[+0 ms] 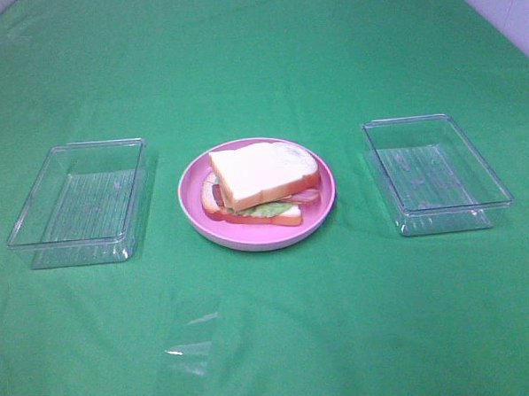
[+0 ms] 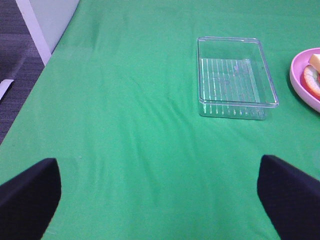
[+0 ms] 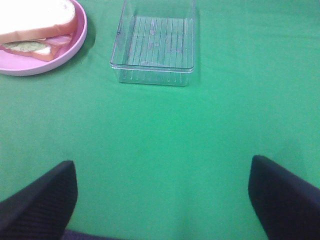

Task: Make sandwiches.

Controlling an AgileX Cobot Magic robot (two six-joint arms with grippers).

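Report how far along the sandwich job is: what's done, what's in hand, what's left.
Done: the sandwich sits stacked on the pink plate, top bread slice on, lettuce and bacon showing at the edge. Both clear trays, left tray and right tray, hold nothing. In hand: nothing; the left gripper and right gripper are open over bare green cloth. Left: apparently nothing visible.

Stacked sandwich (image 1: 262, 186), white bread on top, lettuce and bacon between slices, lying on pink plate (image 1: 204, 228)

No readable text, label, brand, number or sign on anything in view.
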